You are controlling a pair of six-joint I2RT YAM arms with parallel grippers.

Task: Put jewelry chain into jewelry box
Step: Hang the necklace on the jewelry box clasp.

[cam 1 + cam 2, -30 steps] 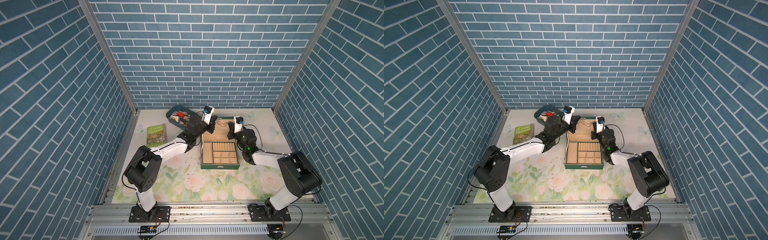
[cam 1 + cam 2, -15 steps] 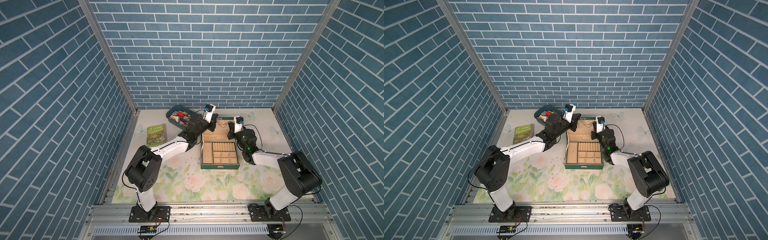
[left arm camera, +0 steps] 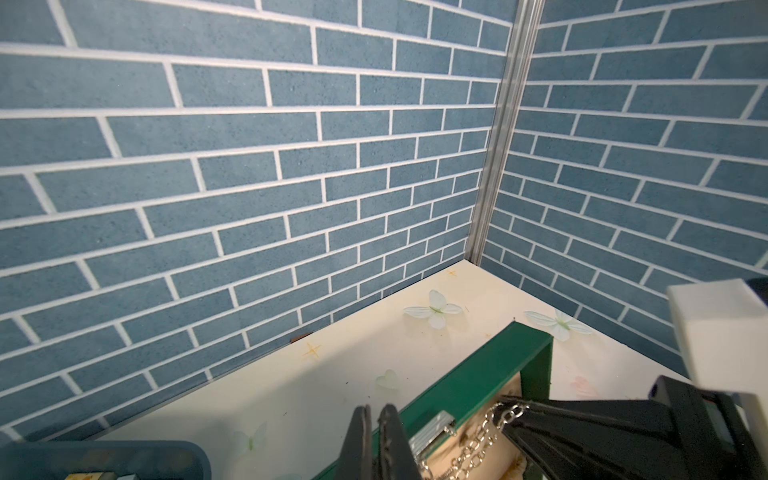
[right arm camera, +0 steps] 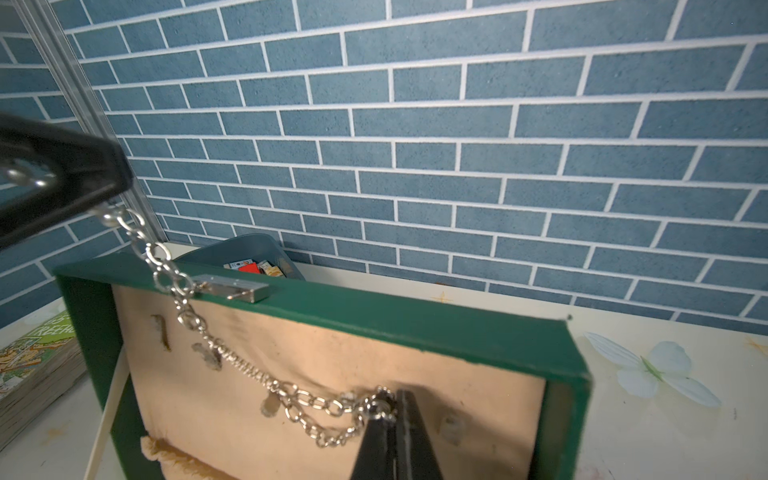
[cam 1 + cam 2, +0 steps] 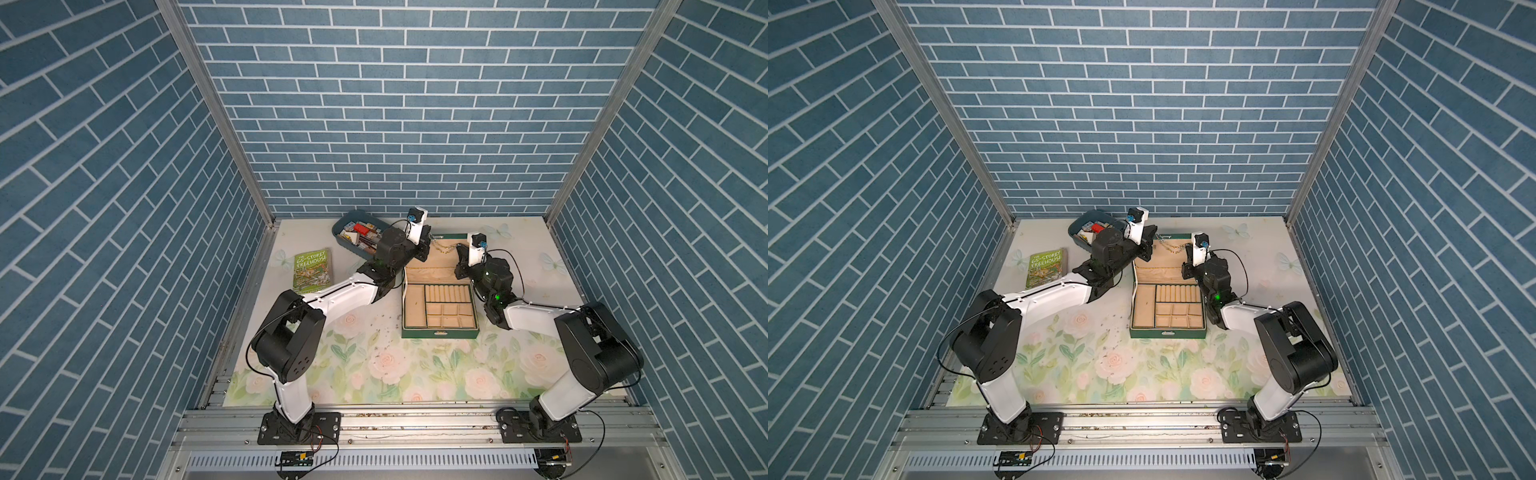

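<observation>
Reaching forward and angled toward each other, the left gripper (image 3: 374, 415) and right gripper (image 4: 392, 411) each pinch one end of the thin pale metal-link jewelry chain (image 4: 245, 368), slung across the raised lid of the dark green, beige-lined jewelry box (image 4: 415, 318).

Note: you have the jewelry box (image 5: 440, 333), dark green with beige lining, open at frame centre in both top views, lid raised. The jewelry chain (image 4: 266, 380), pale metal links, sags in mid-air across the lid's lining.
</observation>
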